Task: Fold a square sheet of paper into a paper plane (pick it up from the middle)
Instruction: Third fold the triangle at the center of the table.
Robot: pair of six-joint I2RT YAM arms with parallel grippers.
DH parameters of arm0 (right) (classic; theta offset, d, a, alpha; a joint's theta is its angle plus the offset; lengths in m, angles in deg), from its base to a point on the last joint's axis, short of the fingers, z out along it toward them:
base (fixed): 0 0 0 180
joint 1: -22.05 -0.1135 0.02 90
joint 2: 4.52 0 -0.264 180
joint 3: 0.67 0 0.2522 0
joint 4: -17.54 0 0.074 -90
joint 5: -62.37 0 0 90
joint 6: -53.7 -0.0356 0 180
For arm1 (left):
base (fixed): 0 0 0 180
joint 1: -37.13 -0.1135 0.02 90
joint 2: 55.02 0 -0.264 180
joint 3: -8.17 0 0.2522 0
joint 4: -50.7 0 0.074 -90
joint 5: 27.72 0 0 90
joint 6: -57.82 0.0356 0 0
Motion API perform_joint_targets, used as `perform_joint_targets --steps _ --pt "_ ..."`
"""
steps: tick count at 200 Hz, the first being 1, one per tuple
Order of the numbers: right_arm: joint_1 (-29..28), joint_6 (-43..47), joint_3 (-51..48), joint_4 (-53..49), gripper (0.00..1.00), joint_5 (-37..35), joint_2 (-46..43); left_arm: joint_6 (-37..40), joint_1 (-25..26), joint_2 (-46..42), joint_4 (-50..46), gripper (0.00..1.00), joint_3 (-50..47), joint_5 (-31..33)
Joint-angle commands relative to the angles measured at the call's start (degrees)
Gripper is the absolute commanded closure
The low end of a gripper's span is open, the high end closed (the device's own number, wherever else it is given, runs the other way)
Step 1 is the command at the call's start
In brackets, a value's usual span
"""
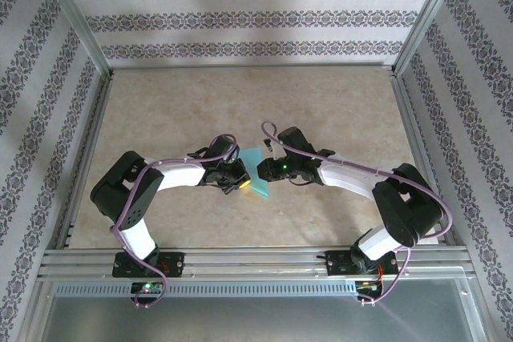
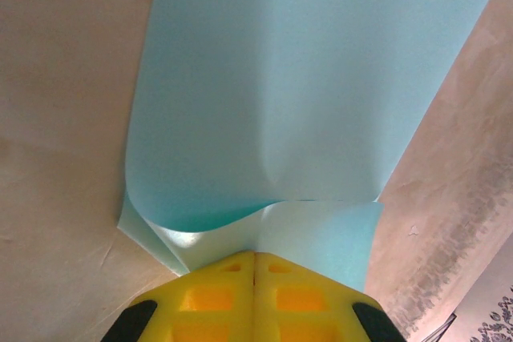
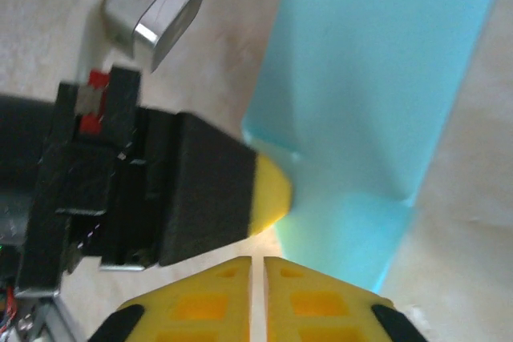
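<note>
Left gripper [image 1: 242,183]: hard yellow fingers pressed together, pinching the curled near edge of the light-blue paper [image 1: 255,171].
Paper lies between the two grippers, mid-table [image 1: 240,102].
Risk: the sheet is thin, smooth and part-folded, so an uneven pull could tear it or skew the crease.
Right gripper [image 1: 267,171]: fingers closed to a slit at the paper's edge. Hold unconfirmed; it could slip.

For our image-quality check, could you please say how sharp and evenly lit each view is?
Top external: sharp, evenly lit, shadows soft. Left wrist: light-blue folded paper sheet soft-focused, faint sheen on its curled lower edge. Right wrist: blurred throughout, paper edges smeared.
</note>
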Motion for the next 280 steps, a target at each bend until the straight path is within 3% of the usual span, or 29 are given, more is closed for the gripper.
perform_joint_targets --steps 1,97,280 --pt "-1.93 -0.69 -0.54 -1.64 0.91 3.24 1.71 -1.83 0.64 1.74 -2.88 0.96 -1.78 2.74" --pt "-3.41 -0.45 1.22 -2.03 0.95 2.1 8.99 -1.85 0.64 1.35 -2.15 0.96 -2.31 2.53" --pt "-1.77 1.0 2.19 -3.98 0.95 2.71 11.27 -2.04 0.64 1.57 -1.77 0.96 -2.75 2.44"
